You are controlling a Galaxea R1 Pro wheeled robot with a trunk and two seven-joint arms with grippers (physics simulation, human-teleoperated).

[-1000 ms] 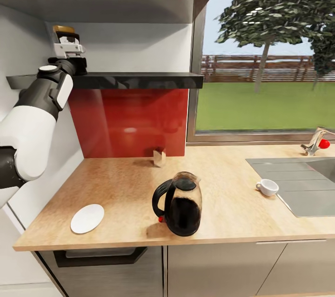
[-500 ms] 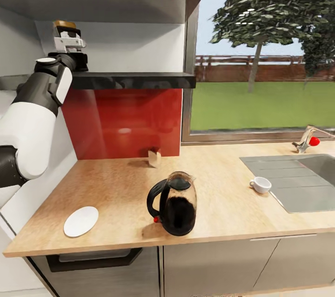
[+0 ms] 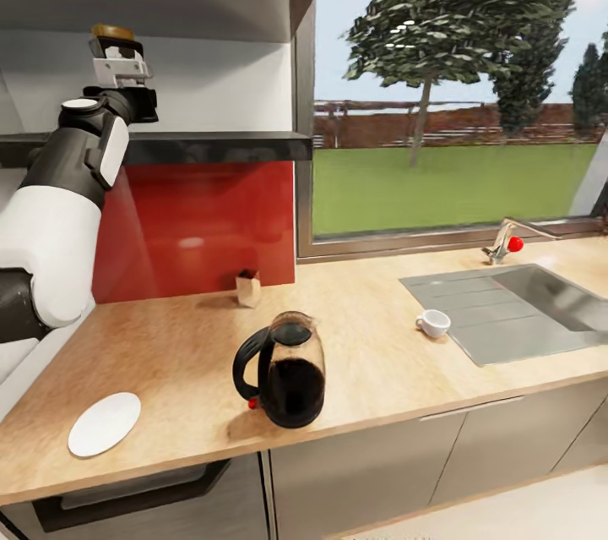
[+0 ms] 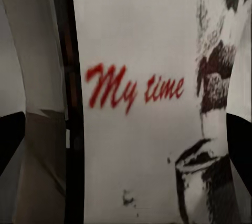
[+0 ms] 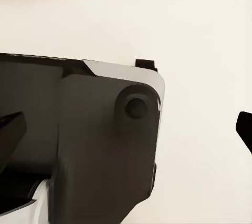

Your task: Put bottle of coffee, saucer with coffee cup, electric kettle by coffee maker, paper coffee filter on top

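- Currently on the bottle step. Head view: left gripper is up at the kitchen shelf, clamped around the bottle of coffee. Gold cap points up, long axis vertical, bottle upright. Its base looks slightly above the shelf slab, but the wrist hides the contact, so I can't confirm.
- Head view, countertop: electric kettle stands upright near the front edge, handle toward the robot's left. Saucer lies flat at the left front corner. Coffee cup sits well apart from it, by the sink, handle facing the kettle. A small brown box stands against the red backsplash.
- Left wrist view: bottle label sits right against the lens, red "My time" script reading level, a dark fingertip at each side edge. Consistent with a pinch on the bottle.
- Right wrist view: right gripper fingertips spread wide apart, nothing between them, looking at the robot's own dark housing.
- Next move, my read: keep turning right towards the coffee maker with the bottle held up, keeping it upright. Filter, cup-on-saucer and kettle placement not yet done.
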